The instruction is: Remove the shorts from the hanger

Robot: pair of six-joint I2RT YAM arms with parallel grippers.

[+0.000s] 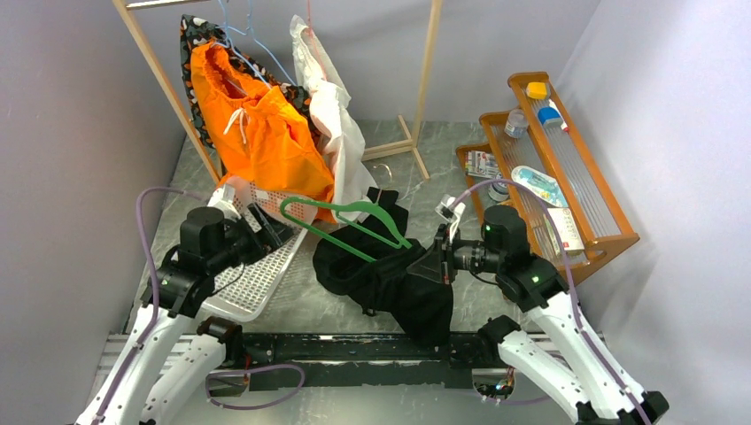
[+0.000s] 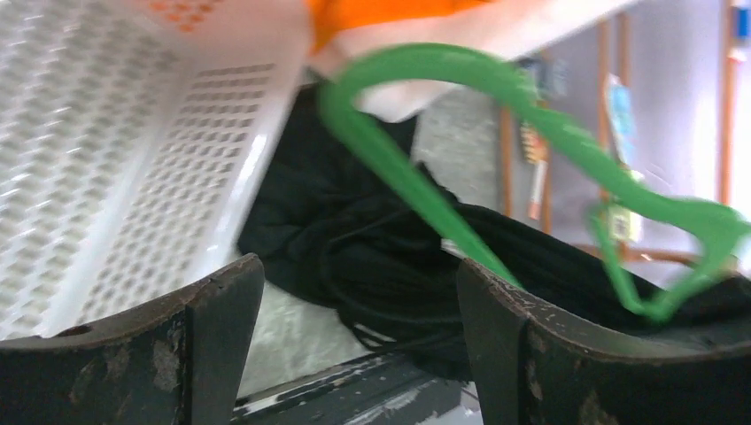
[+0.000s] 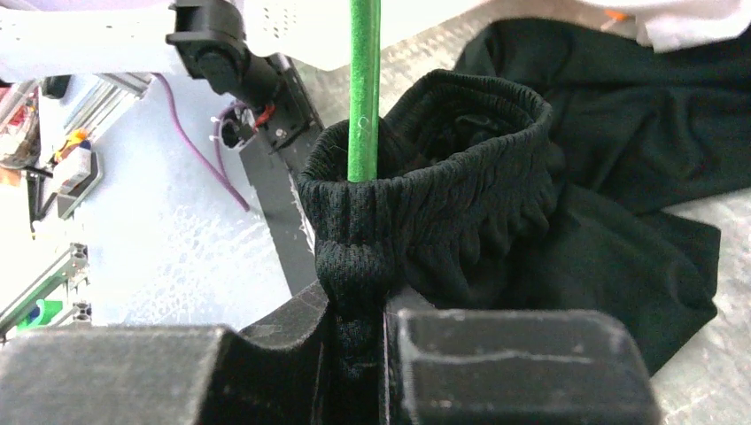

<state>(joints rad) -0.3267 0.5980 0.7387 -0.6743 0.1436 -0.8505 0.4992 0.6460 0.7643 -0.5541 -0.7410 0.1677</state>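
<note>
The bright orange shorts (image 1: 257, 133) with a white drawstring hang from a light-blue wire hanger (image 1: 257, 44) on the wooden rack at the back left. Their hem shows at the top of the left wrist view (image 2: 390, 11). A green hanger (image 1: 341, 226) lies tilted over a black garment (image 1: 390, 274) on the table. One end of it sits inside the garment's gathered waistband (image 3: 460, 204). My right gripper (image 1: 427, 261) (image 3: 359, 328) is shut on that waistband beside the green hanger's bar (image 3: 363, 88). My left gripper (image 1: 270, 232) (image 2: 359, 301) is open and empty, with the hanger (image 2: 398, 168) just beyond its fingertips.
A white perforated basket (image 1: 257, 274) (image 2: 106, 159) lies under my left arm. A white garment (image 1: 332, 115) and a patterned dark one (image 1: 190, 53) hang on the rack (image 1: 429, 71). A wooden shelf (image 1: 567, 177) with small items stands at the right.
</note>
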